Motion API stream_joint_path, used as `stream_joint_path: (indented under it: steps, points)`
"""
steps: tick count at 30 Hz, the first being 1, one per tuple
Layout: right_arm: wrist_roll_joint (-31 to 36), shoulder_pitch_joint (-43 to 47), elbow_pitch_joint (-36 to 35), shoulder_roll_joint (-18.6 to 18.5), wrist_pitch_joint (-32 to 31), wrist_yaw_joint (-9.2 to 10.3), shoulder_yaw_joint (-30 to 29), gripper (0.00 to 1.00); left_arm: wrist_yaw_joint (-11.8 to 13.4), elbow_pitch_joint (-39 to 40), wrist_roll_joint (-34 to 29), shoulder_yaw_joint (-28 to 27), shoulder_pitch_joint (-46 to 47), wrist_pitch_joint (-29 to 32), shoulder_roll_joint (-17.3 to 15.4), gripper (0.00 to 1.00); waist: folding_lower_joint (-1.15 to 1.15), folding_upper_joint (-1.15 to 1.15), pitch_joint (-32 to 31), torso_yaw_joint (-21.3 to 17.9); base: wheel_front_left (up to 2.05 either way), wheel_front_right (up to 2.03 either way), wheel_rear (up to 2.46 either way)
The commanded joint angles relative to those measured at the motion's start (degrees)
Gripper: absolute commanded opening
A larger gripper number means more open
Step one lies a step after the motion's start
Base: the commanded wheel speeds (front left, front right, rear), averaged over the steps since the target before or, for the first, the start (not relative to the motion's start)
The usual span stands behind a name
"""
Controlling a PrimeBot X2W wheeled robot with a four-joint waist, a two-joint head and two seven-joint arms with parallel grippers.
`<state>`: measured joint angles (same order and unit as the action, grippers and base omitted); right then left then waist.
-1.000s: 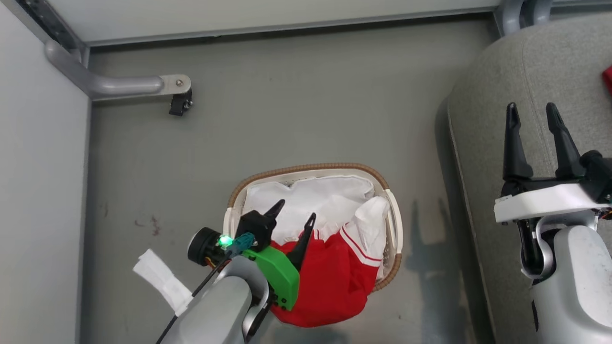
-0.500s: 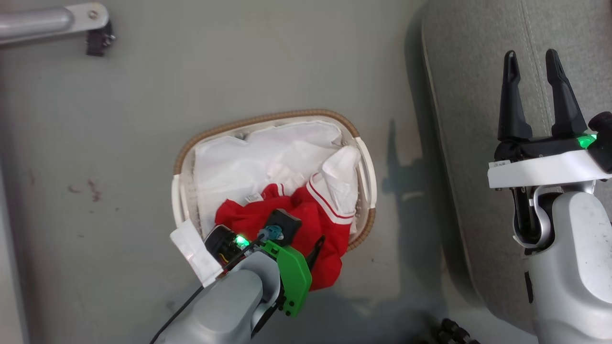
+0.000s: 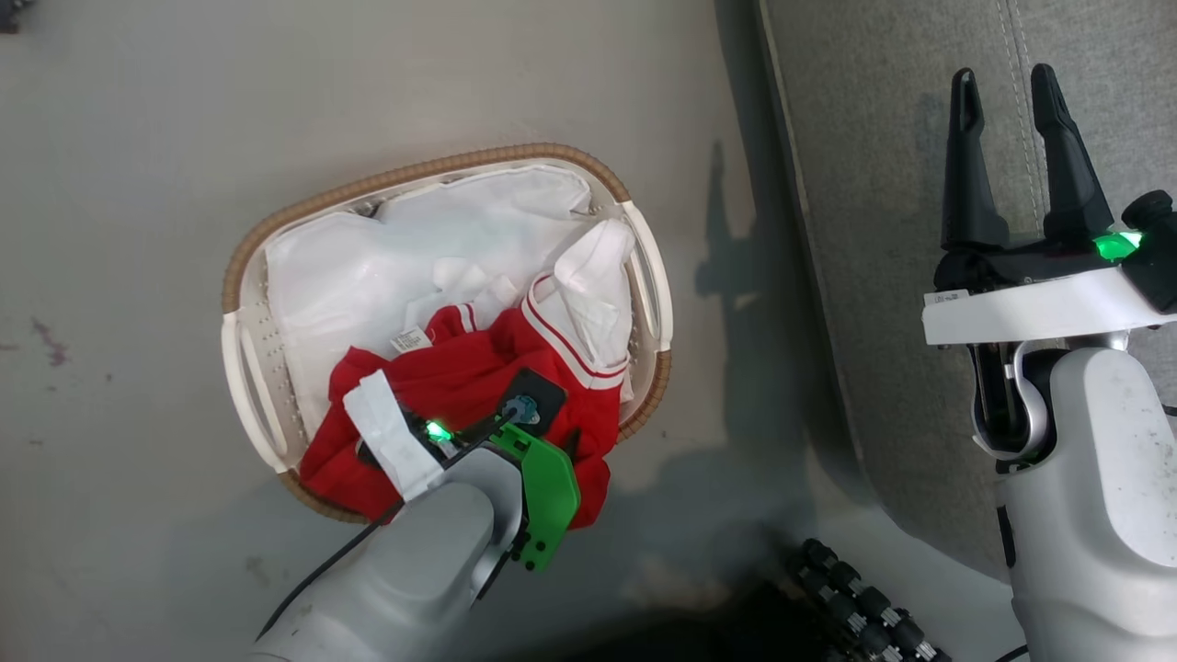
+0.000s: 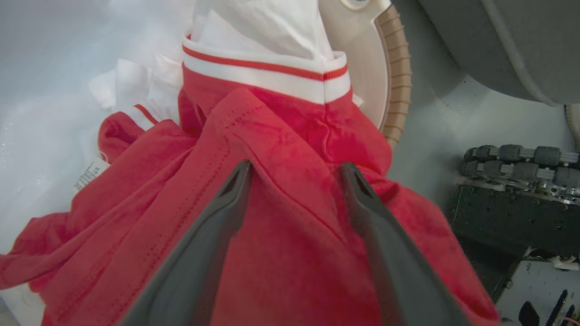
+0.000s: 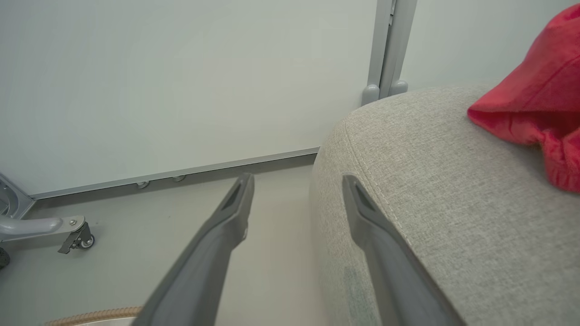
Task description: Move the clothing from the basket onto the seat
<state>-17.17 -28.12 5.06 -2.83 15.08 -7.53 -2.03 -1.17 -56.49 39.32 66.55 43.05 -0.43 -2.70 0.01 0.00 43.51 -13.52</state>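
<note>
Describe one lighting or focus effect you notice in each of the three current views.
Head view: a gripper-shaped shadow darkens the floor beside the basket. Left wrist view: glare washes out the liner. Right wrist view: the right gripper looks soft near the lens.

Looked like a robot test room staged as a home laundry corner. Right wrist view: plain pale wall panels (image 5: 181,81) across top, grey metal post (image 5: 385,45) upper right, grey tubular leg on a black castor (image 5: 36,225) lower left. Head view: smooth grey floor (image 3: 138,138), grey fabric sofa seat (image 3: 874,230) right, white plastic laundry basket with brown woven rim (image 3: 414,172) centre.
</note>
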Motion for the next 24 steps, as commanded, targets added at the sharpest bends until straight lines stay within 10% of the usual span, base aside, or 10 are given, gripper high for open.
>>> stream_joint_path:
  steps: [1,9,10,12,13,24]
  points:
    - [-0.38,-0.8,-0.25,-0.13,0.13,0.08,0.25,1.0,1.06,-0.99,0.48,0.4,1.35,0.67,-0.38,1.0,-0.01,0.0,1.93,-1.54,0.0,0.0,0.0]
    - [-1.48,-1.34,-0.53,-0.13,0.13,0.08,1.37,1.0,3.86,-5.92,1.58,1.9,2.97,4.04,-0.37,1.0,-0.01,0.0,3.5,-2.19,0.0,0.0,0.0]
    - [-1.55,-1.4,-0.5,-0.13,0.13,0.08,1.4,1.0,3.73,-6.38,1.78,1.98,3.11,4.14,-0.38,0.84,-0.01,0.0,3.61,-2.22,0.0,0.0,0.0]
    - [-1.63,-1.54,-0.34,-0.13,0.13,0.08,1.39,1.0,3.38,-6.83,2.07,2.14,3.55,3.62,-0.38,0.05,-0.01,0.0,3.7,-2.23,0.0,0.0,0.0]
    - [-1.66,-1.55,-0.23,-0.13,0.13,0.08,1.34,1.0,3.23,-7.03,2.12,2.22,3.69,3.37,-0.36,0.0,-0.01,0.0,3.68,-2.21,0.0,0.0,0.0]
    - [-0.01,-0.78,1.52,-0.14,0.13,0.08,0.29,1.0,1.13,-6.05,4.43,2.75,3.58,-1.59,-0.35,0.0,-0.01,0.0,-0.33,-0.08,0.0,0.0,0.0]
